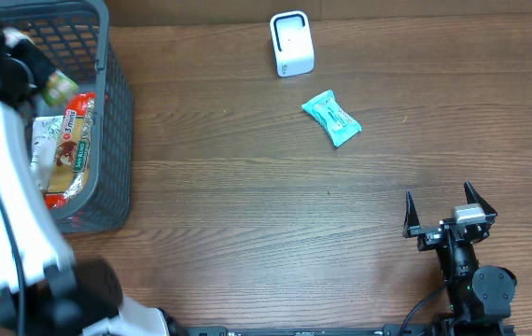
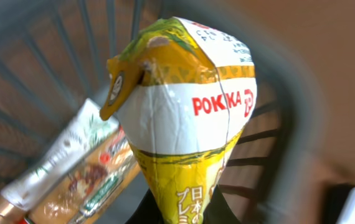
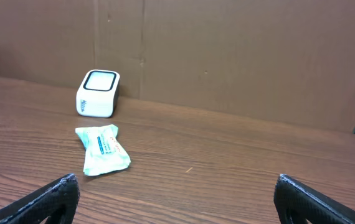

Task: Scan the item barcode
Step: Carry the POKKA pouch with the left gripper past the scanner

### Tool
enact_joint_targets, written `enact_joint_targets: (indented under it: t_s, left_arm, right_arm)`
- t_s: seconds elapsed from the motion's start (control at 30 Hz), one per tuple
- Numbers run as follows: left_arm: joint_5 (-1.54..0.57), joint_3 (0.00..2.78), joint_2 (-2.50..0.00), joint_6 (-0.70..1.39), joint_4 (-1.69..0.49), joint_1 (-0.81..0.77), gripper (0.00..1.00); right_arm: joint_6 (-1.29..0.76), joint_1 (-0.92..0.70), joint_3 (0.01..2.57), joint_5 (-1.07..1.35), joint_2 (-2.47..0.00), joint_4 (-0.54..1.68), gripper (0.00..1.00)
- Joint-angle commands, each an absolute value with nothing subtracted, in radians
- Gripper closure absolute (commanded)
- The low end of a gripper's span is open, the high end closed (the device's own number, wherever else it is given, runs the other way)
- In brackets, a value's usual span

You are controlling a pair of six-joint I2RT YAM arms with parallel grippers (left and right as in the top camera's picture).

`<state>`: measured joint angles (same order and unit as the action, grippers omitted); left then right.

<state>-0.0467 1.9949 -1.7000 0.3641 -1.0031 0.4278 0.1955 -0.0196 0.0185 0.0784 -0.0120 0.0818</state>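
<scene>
Pokka packet, readable only wrist-side, pinched by left fingers; right fingers spread.

At the overhead view's left edge, the left arm is motion-blurred and covers part of the basket. In the left wrist view, the yellow Pokka packet hides nearly all of the left gripper.
</scene>
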Motion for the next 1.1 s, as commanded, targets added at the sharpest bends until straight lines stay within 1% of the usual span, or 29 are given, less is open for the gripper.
enact_joint_targets:
  t_s: [0.0, 0.13, 0.23, 0.33, 0.5, 0.53, 0.63, 0.73, 0.8, 0.87, 1.07]
  left_arm:
    - [-0.145, 2.030, -1.551, 0.453, -0.999, 0.431, 0.96]
    - [-0.403, 2.030, -1.481, 0.479, -0.999, 0.400, 0.96]
    - [-0.560, 2.030, -1.472, 0.479, -0.999, 0.324, 0.96]
    - [-0.603, 2.030, -1.487, 0.479, -1.005, 0.192, 0.96]
    - [-0.527, 2.029, -1.563, 0.478, -1.023, -0.075, 0.96]
    - [-0.470, 2.029, -1.608, 0.479, -1.022, -0.170, 0.96]
    - [-0.313, 2.029, -1.695, 0.476, -1.023, -0.290, 0.96]
    - [-0.159, 2.029, -1.792, 0.483, -1.019, -0.371, 0.96]
    - [-0.096, 2.029, -1.861, 0.520, -1.012, -0.404, 0.96]
    - [-0.068, 2.029, -1.935, 0.560, -0.999, -0.428, 0.96]
    - [-0.072, 2.029, -2.139, 0.698, -0.926, -0.446, 0.96]
  right_arm:
    - [0.199, -0.021, 0.009, 0.081, -0.003, 0.077, 0.00]
    - [0.199, -0.021, 0.009, 0.081, -0.003, 0.077, 0.00]
    - [0.199, -0.021, 0.009, 0.081, -0.003, 0.077, 0.00]
    - [0.199, -0.021, 0.009, 0.081, -0.003, 0.077, 0.00]
    - [0.199, -0.022, 0.009, 0.081, -0.003, 0.077, 0.00]
    - [0.199, -0.021, 0.009, 0.081, -0.003, 0.077, 0.00]
    - [0.199, -0.021, 0.009, 0.081, -0.003, 0.077, 0.00]
    - [0.199, -0.022, 0.009, 0.081, -0.003, 0.077, 0.00]
    - [0.199, -0.021, 0.009, 0.081, -0.003, 0.077, 0.00]
    - [0.199, -0.021, 0.009, 0.081, -0.003, 0.077, 0.00]
    - [0.199, -0.021, 0.009, 0.081, -0.003, 0.077, 0.00]
